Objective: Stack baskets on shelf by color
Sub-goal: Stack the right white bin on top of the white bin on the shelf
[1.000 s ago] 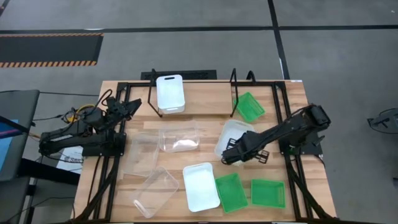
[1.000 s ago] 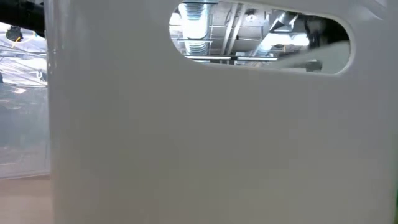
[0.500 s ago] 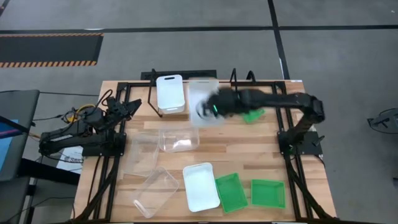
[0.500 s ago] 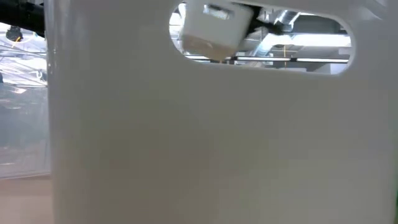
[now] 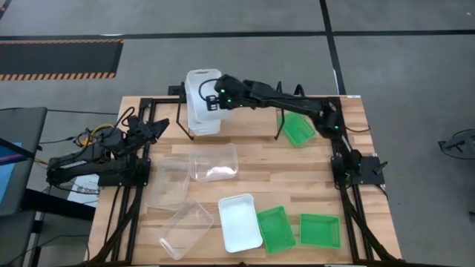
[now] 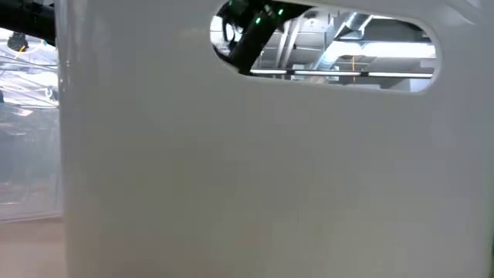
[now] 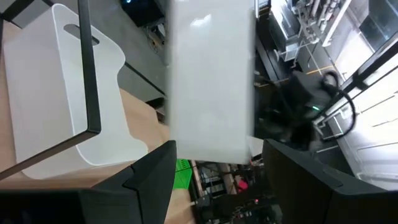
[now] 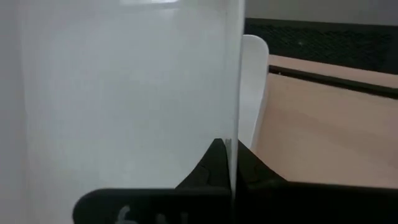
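Note:
My right gripper (image 5: 213, 100) reaches across the far side of the table, shut on a white basket (image 7: 211, 81). It holds this basket in the air over another white basket (image 5: 204, 122), which stands at the left end of the shelf (image 5: 180, 111). A green basket (image 5: 297, 127) leans at the shelf's right end. My left gripper (image 5: 159, 124) waits open at the table's left, its fingers pointing toward the shelf. My right gripper pinches a side wall (image 8: 231, 134) of the white basket at its rim, one finger inside the basket and one outside. The basket is lifted clear, above the white basket on the shelf.
Clear baskets (image 5: 214, 163) (image 5: 167, 182) (image 5: 185, 226) lie on the table's middle and near left. A white basket (image 5: 239, 222) and two green ones (image 5: 274, 228) (image 5: 319, 230) sit near the front edge. That white basket (image 6: 247, 170) blocks most of the low view.
My right gripper has swung from the table's middle right up and toward the far left, turning as it went. It has carried the white basket off the table and over the white basket on the shelf.

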